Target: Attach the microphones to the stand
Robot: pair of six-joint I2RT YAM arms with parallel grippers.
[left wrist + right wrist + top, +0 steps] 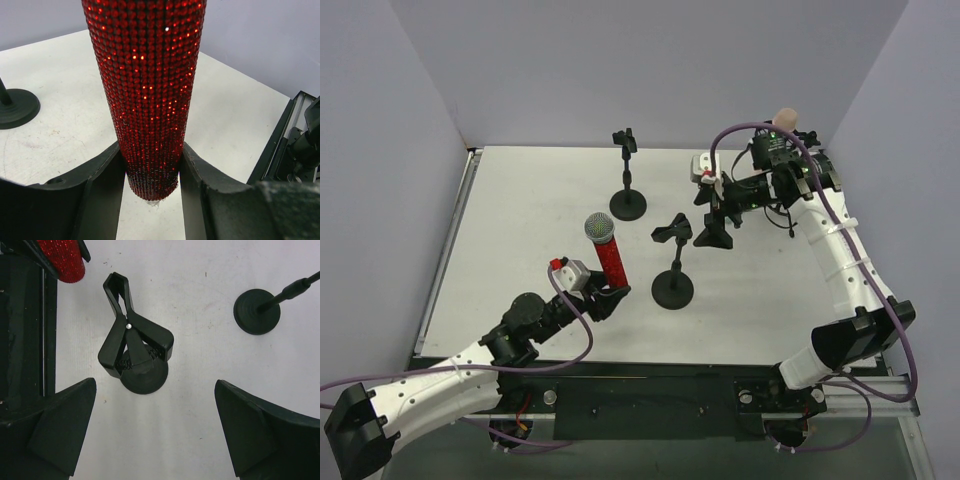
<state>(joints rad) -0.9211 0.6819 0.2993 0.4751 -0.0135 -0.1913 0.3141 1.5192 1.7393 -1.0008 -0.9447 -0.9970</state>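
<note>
My left gripper (608, 293) is shut on the lower end of the glittery red microphone (610, 260) and holds it upright, silver mesh head (600, 228) on top. The left wrist view shows the fingers (107, 175) pressed on both sides of its red body (147, 90). A black stand with a spring clip (672, 270) is just right of it, and a second stand (627, 185) is farther back. My right gripper (712, 215) is open and empty, right of the near stand, whose clip (131, 347) shows in its wrist view. A peach-pink tip (784, 117) shows behind the right arm. The mint green microphone is out of view.
The white table (520, 230) is enclosed by grey walls at the back and sides. The second stand's round base (257, 311) shows at the upper right of the right wrist view. A purple cable (840, 215) runs along the right arm.
</note>
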